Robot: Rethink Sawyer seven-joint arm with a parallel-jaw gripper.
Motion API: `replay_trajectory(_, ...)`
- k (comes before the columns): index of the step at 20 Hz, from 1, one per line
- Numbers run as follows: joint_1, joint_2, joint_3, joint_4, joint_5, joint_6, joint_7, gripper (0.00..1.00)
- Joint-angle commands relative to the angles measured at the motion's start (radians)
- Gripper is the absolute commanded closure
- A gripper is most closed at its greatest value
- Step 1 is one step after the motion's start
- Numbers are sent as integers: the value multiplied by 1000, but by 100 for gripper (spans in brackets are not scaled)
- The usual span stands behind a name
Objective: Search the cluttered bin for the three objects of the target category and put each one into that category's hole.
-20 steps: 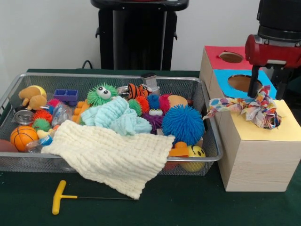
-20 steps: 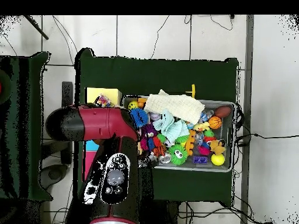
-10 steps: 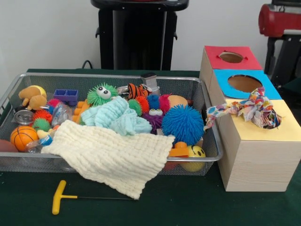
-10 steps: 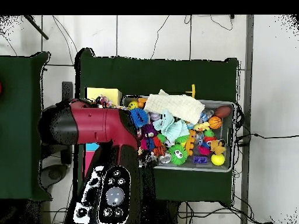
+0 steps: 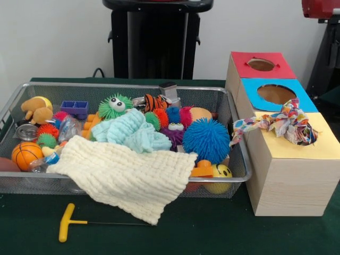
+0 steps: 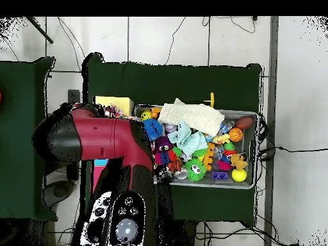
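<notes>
The red arm (image 5: pixel 321 7) had lifted away to the frame's upper right — gripper state impossible to tell. The knotted multicolour cloth piece (image 5: pixel 289 123) lay half-lodged in the yellow-topped box's round hole (image 5: pixel 311 137), its tail trailing left toward the silver wire-mesh bin (image 5: pixel 130 182) — probably unfinished.

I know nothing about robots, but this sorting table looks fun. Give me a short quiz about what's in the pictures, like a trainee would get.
1. True or false: the patterned cloth has dropped wholly inside the yellow-topped box.
2. What hangs over the front rim of the bin? A) cream knitted blanket B) basketball C) blue spiky ball
3. Fill in: the yellow-handled tool lies ___ the bin (inside/outside).

Key: 1 false, as one end trails over the box's edge towards the bin; 2 A; 3 outside.
</notes>
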Motion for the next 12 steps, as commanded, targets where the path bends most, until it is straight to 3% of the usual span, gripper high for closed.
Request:
replay_trajectory(1,-33,23,22,76,1,-27,173,100)
replay_trajectory(7,-36,20,9,78,-27,-54,152,100)
replay_trajectory(12,-88,-6,50,130,-30,-64,91,100)
